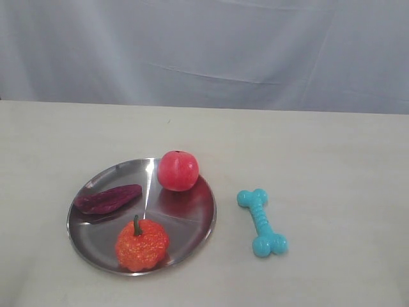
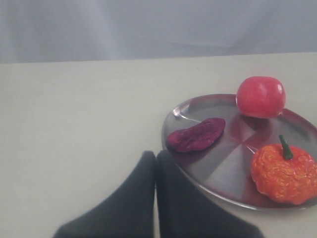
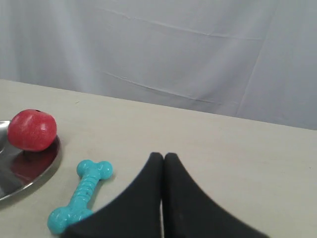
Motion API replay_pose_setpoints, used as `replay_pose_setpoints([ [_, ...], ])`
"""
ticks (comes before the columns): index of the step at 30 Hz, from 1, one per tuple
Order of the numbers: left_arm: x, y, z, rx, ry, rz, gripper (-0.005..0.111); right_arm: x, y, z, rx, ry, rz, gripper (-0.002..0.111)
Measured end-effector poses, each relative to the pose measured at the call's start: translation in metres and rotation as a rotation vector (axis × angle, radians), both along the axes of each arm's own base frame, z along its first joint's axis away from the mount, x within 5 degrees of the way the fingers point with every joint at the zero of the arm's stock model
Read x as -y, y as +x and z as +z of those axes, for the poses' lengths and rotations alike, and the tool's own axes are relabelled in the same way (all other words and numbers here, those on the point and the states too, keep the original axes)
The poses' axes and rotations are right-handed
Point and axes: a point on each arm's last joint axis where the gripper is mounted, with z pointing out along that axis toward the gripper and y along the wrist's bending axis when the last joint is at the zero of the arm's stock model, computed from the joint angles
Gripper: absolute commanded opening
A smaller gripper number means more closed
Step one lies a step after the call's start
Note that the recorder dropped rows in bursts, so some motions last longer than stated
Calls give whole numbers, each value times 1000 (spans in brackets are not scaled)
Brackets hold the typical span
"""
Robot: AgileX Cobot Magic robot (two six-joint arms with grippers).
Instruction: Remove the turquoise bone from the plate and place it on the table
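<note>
One apple, pumpkin, purple yam on the plate; turquoise bone beside it.

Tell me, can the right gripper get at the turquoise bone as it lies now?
Probably yes. The turquoise bone lies on the table beside the plate, with nothing between it and the right gripper, which is shut and must open first.

Turquoise bone, silver plate, cream table, speckled orange pumpkin.
</note>
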Motion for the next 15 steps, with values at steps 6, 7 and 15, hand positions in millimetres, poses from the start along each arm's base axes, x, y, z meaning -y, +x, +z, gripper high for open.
replay_pose_setpoints([
  [6,0,0,0,0,0,0,0,1,-3,-3,-5,7,-35,0],
  [7,0,0,0,0,0,0,0,2,-4,-4,-17,10,-39,0],
  [15,0,0,0,0,0,0,0,1,-7,-7,-35,15,-43,0],
])
